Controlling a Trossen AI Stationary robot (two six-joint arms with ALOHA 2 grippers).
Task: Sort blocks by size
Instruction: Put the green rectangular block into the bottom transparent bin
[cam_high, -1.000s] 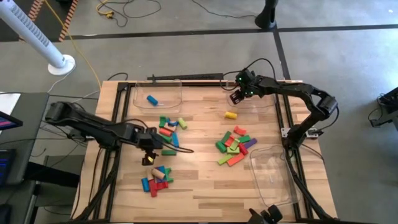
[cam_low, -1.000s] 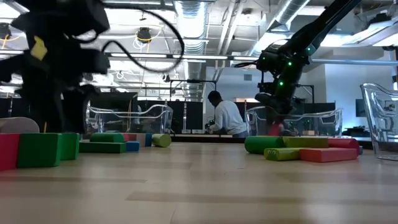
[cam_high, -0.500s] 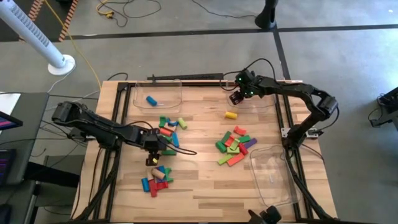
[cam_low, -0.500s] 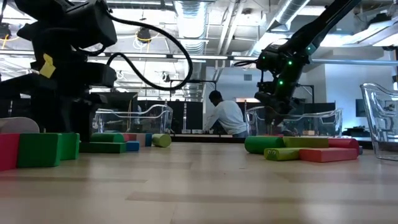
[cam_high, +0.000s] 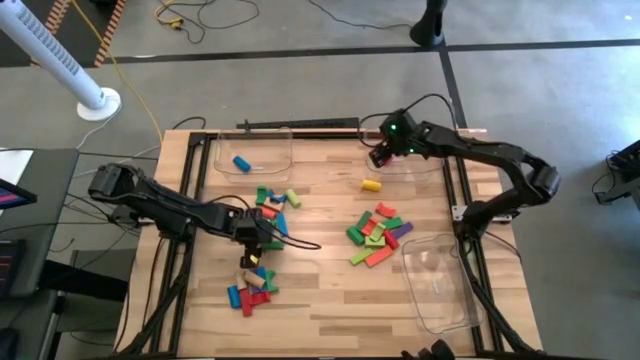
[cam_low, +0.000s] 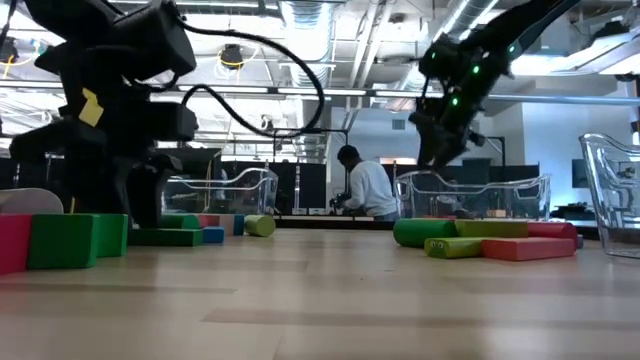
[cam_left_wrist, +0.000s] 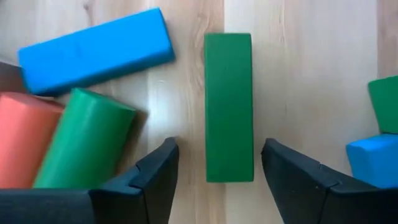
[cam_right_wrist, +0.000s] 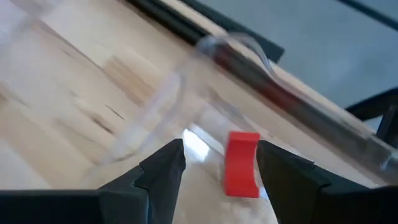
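My left gripper is open and points down at the table's left middle. In the left wrist view its fingers stand on either side of a green bar that lies flat on the wood, without touching it. A blue bar and a green cylinder lie close beside it. My right gripper is open and empty above the far right clear tray. A red block lies on that tray's floor below it.
A far left tray holds a blue block. A third clear tray stands at the near right. Block clusters lie at left middle, near left and right middle. A yellow cylinder lies alone.
My left gripper has gone a little toward the table's right and near edges and come lower over the green bar. My right gripper has risen above the far right tray.
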